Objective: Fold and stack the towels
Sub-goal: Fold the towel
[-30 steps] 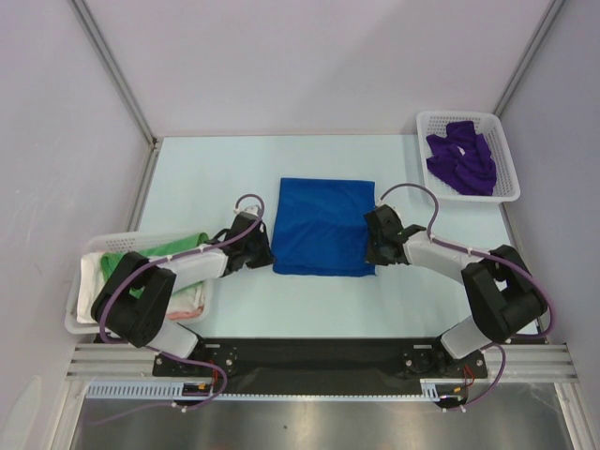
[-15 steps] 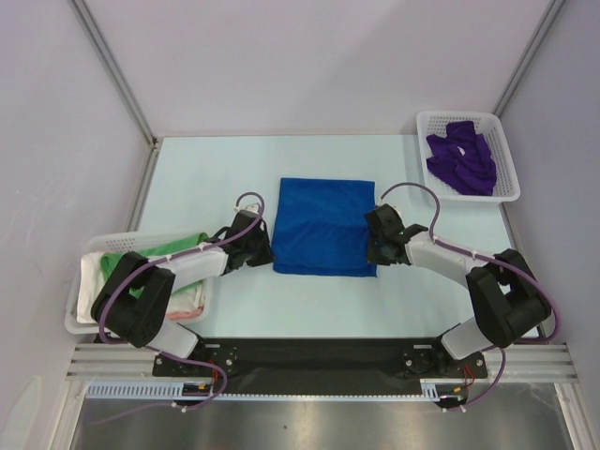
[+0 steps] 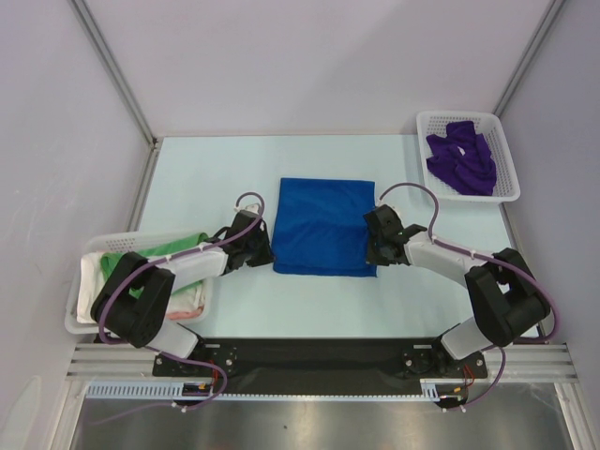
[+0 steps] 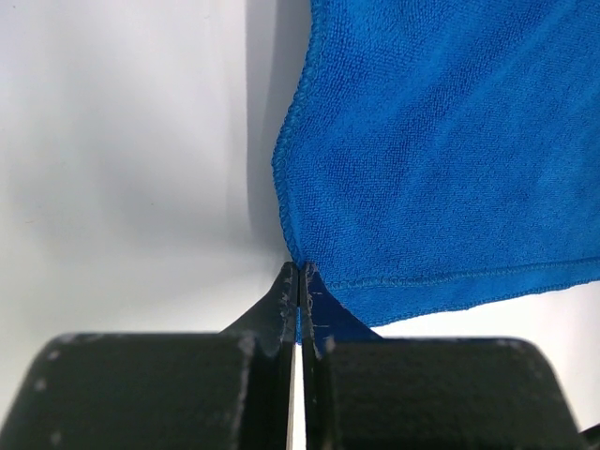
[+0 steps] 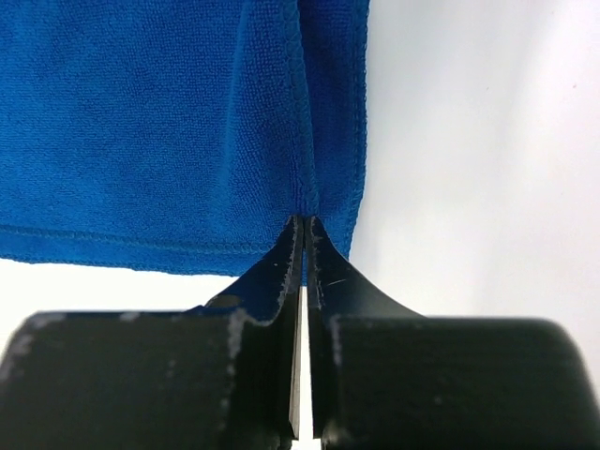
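Left gripper: black fingers pressed together, pinching the near-left corner of the royal blue cloth towel; the stitched hem runs right into the fingertips.
Right gripper: black fingers closed tight on the near-right corner of the same towel; a folded edge meets the tips, though whether both layers are caught cannot be told from this view.
Royal blue towel, position: lies flat as a rough square at mid-table, between the two grippers, its near edge level with them in the overhead view.
Pale table surface: bare around the towel on all sides.
Left white mesh plastic basket: at the near-left table edge, holding a green towel on top of white and pinkish cloth, partly hidden by the left arm.
Right white mesh plastic basket: at the far-right corner, well apart from the blue towel, holding crumpled purple towel cloth.
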`<state>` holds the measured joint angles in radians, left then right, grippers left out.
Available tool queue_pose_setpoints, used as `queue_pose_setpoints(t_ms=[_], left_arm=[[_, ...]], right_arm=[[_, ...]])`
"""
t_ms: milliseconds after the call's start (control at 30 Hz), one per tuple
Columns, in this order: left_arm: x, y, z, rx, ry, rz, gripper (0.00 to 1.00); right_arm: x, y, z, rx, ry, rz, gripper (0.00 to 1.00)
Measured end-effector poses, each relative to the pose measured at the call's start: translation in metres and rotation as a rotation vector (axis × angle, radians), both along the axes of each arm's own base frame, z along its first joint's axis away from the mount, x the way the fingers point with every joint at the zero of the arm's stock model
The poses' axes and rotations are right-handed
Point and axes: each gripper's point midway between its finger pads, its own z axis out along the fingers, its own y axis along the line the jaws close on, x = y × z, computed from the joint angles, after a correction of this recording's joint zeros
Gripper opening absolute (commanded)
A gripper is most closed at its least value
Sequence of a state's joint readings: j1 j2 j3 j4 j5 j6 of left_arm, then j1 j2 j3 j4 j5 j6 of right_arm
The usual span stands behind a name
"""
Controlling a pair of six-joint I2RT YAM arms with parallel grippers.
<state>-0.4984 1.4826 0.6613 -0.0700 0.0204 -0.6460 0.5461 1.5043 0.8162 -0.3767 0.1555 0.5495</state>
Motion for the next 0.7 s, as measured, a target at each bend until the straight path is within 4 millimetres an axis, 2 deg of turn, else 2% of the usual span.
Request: queue_pose_setpoints(t_ms=[233, 500, 700], left_arm=[[0.001, -0.001, 0.007, -0.005, -0.007, -0.003, 0.00], [0.003, -0.003, 0.023, -0.024, -0.033, -0.008, 0.00], [0.002, -0.002, 0.025, -0.017, -0.035, -0.015, 0.07]], right_arm=[[-0.002, -0.005, 0.002, -0.019, -0.002, -0.009, 0.00], [-0.003, -0.009, 0.017, -0.018, -0.032, -0.016, 0.00], [-0.003, -0.010, 0.023, -0.013, -0.046, -0.016, 0.00]])
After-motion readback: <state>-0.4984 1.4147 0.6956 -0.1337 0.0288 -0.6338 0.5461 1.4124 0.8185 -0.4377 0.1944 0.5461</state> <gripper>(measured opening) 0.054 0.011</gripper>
